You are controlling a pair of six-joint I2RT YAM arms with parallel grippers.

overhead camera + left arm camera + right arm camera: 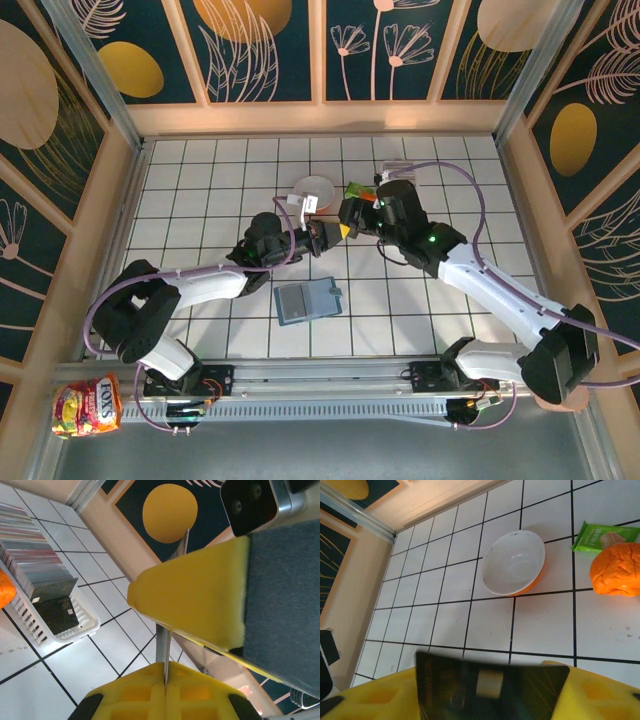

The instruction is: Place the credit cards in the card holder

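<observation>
Left pincer (165, 690) pinches thin plastic credit card (163, 645) tight. Right pincer (490, 695) at same card, can't tell if gripping. Flat teal-blue card holder (307, 300) lies on bench (200, 200), nearer left arm.

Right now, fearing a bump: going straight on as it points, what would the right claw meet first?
Beyond the dark card at its front, probably the white bowl, though depth is unclear.

White arms (205, 283) with black joints trail purple cables (486, 205); the left tool (165, 685) has yellow fingers (130, 696).
</observation>
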